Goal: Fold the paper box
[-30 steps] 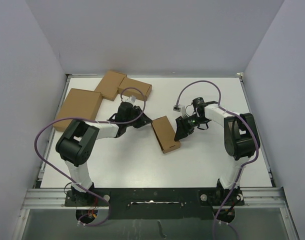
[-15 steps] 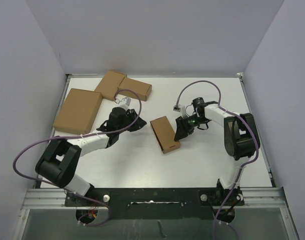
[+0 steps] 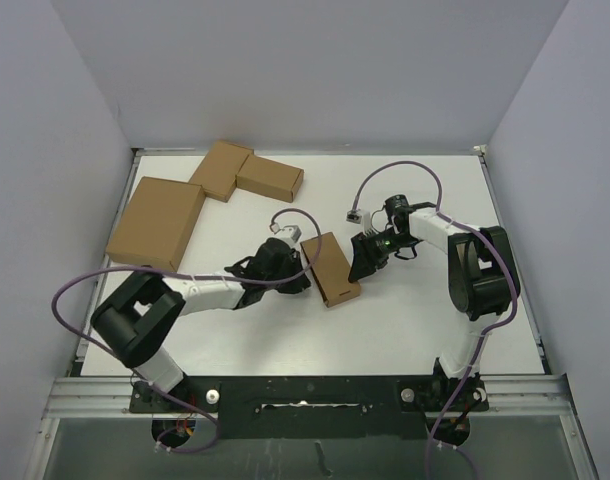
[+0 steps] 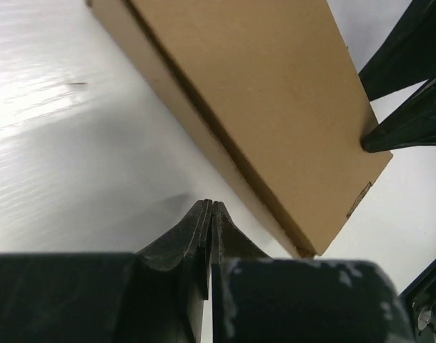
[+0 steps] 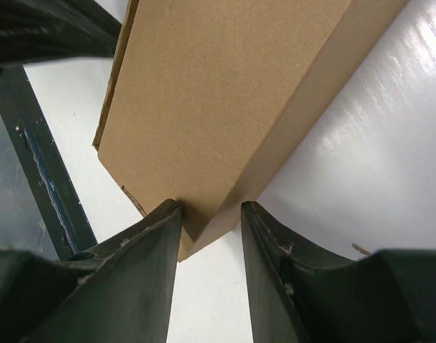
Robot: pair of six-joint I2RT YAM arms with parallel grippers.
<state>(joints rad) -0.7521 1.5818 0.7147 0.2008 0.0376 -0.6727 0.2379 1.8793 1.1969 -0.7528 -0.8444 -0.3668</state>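
Both arm bases are fixed at the near edge of the white worktop [image 3: 415, 320]. The left arm lies low across the worktop. The left tool [image 4: 211, 214] has its fingers pressed together with nothing between them, tip just beside the left long side of the paper box [image 3: 330, 268]. The paper box is a rectangular carton, not fully closed along its left long side, lying flat near the worktop centre, long axis running roughly near to far. The right tool [image 5: 207, 214] is clamped on a corner of the paper box at its right side, one finger on the top face and one against the side wall. At the far left lie a flat squarish carton [image 3: 157, 220] and two small cartons [image 3: 245, 172] touching at a corner.
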